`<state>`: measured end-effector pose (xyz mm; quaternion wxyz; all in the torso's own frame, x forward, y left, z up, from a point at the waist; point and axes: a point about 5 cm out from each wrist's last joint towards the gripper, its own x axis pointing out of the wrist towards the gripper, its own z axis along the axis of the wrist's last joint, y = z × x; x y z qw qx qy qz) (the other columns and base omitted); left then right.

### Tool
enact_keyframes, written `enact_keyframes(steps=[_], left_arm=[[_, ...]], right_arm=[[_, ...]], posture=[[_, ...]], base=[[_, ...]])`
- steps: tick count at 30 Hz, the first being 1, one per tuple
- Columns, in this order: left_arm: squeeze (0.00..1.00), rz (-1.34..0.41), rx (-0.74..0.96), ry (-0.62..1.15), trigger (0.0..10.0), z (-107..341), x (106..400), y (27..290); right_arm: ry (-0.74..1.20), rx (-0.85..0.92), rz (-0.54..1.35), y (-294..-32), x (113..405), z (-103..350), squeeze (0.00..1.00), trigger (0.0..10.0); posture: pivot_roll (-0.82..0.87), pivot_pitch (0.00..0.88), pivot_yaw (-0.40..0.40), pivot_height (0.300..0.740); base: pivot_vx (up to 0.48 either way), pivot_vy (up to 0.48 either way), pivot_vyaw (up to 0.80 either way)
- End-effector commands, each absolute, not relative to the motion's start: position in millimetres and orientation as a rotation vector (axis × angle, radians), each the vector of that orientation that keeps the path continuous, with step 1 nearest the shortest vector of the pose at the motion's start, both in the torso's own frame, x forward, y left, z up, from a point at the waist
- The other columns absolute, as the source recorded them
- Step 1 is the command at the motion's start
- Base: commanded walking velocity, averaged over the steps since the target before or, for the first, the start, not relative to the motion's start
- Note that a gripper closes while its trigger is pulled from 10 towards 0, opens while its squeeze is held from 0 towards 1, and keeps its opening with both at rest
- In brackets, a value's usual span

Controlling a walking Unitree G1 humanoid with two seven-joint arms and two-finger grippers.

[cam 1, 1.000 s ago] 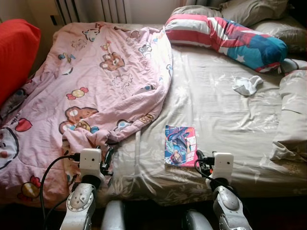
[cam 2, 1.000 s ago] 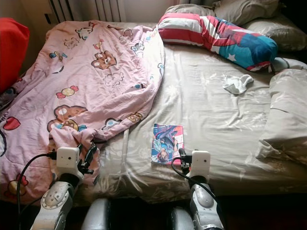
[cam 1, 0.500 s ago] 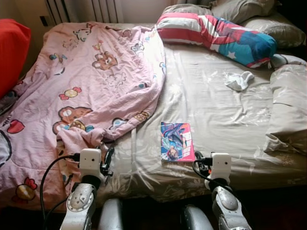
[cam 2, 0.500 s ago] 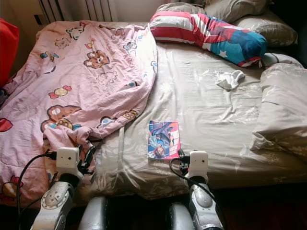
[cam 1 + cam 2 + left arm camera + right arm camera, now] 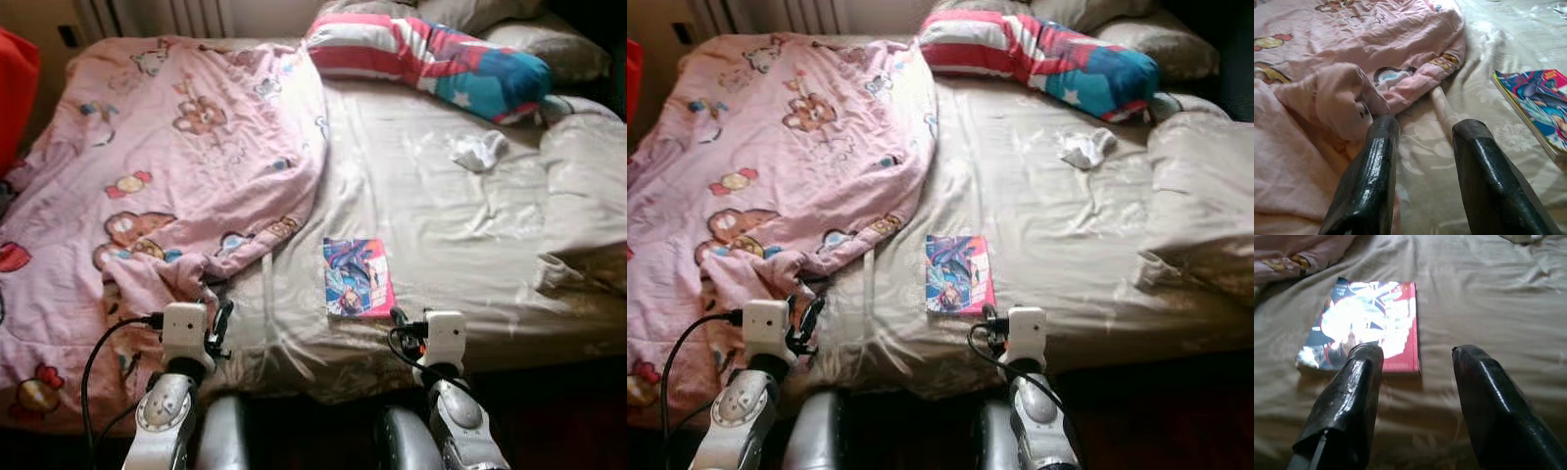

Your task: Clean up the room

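I see the comic book (image 5: 357,277) flat on the beige sheet (image 5: 441,215), just past my right gripper (image 5: 1415,357), fingers spread, empty. Left gripper (image 5: 1422,129) also spread, empty, at the pink quilt (image 5: 147,176) edge. Head view adds a white sock (image 5: 478,150) near the striped pillow (image 5: 431,61).

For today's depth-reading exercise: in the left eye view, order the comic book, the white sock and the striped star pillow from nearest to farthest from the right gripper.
From the right gripper:
1. comic book, just ahead, slightly to its left.
2. white sock, farther up the bed, to the right.
3. striped star pillow, at the head of the bed.
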<state>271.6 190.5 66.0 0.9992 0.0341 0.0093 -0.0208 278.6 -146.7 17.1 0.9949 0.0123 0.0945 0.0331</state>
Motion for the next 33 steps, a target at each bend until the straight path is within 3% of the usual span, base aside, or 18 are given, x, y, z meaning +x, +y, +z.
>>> enact_keyframes(steps=[1,21,26,33], left_arm=[[0.0,-0.047,0.077,0.027,10.0,64,270,189],[0.0,-0.053,0.073,0.033,10.0,63,270,185],[0.0,-0.061,0.074,0.031,10.0,64,272,183],[0.0,-0.06,0.079,0.037,10.0,61,271,183]], right_arm=[[0.209,0.031,0.069,-147,276,14,0.0,10.0],[0.197,0.008,0.148,-140,275,15,0.0,10.0],[0.188,-0.004,0.176,-138,277,17,0.0,10.0],[0.19,0.021,0.161,-139,279,17,0.0,10.0]], posture=[[0.01,0.16,-0.037,0.562],[0.01,0.146,-0.038,0.562],[0.01,0.135,-0.041,0.562],[0.01,0.127,-0.043,0.562]], base=[[0.0,0.0,0.0],[0.197,0.0,0.0],[0.25,0.0,0.63],[0.25,0.0,0.0]])
